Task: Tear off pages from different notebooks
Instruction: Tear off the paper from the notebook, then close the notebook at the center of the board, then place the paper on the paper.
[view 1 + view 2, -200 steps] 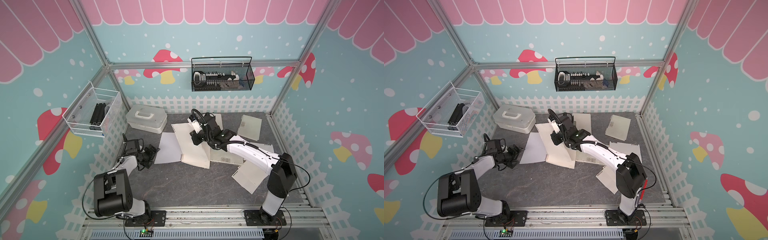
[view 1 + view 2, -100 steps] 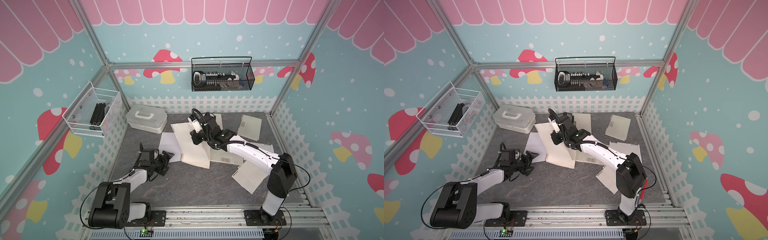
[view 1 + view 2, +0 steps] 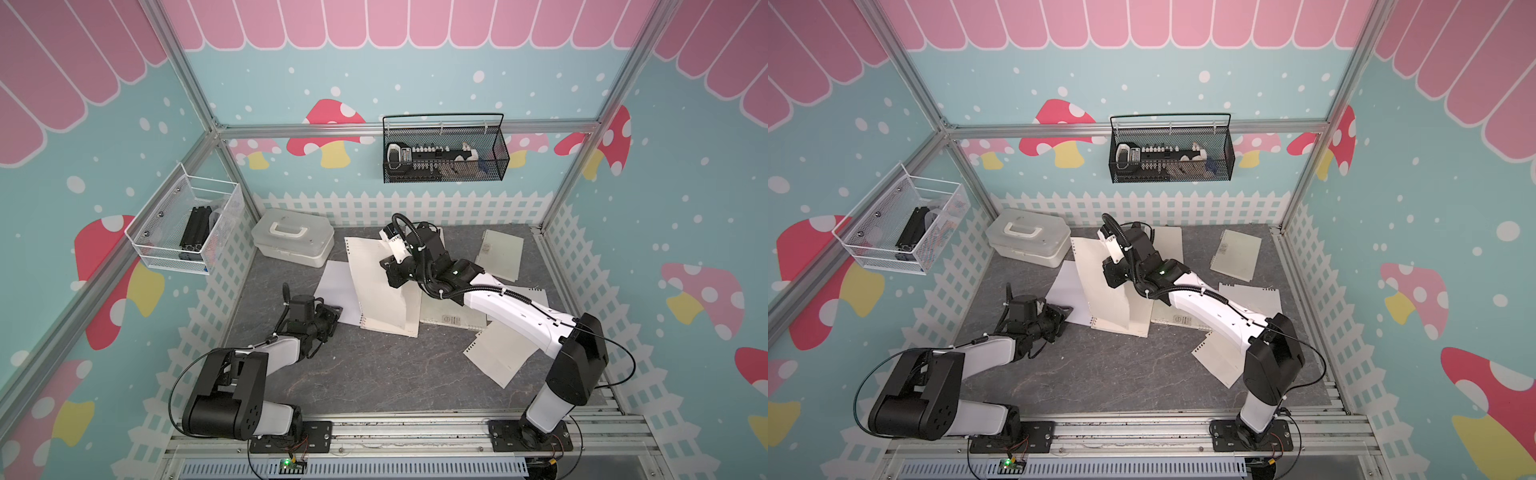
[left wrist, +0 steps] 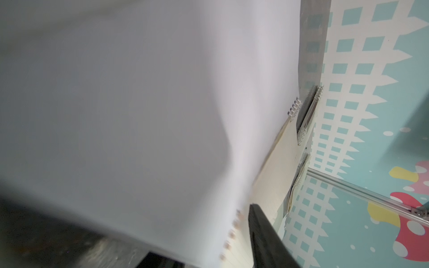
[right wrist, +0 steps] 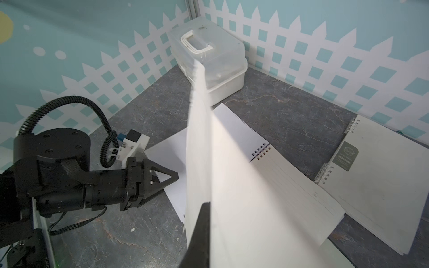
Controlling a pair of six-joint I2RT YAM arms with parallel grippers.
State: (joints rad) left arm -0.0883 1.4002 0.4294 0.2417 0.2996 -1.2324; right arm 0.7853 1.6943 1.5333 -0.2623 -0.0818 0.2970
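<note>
pinching the lifted page tight, your right gripper holds it up off the open notebook, likely to strain it at the coil. your left gripper sits at a corner of the white leaf, probably bracing; clamped or not, can't tell.
</note>
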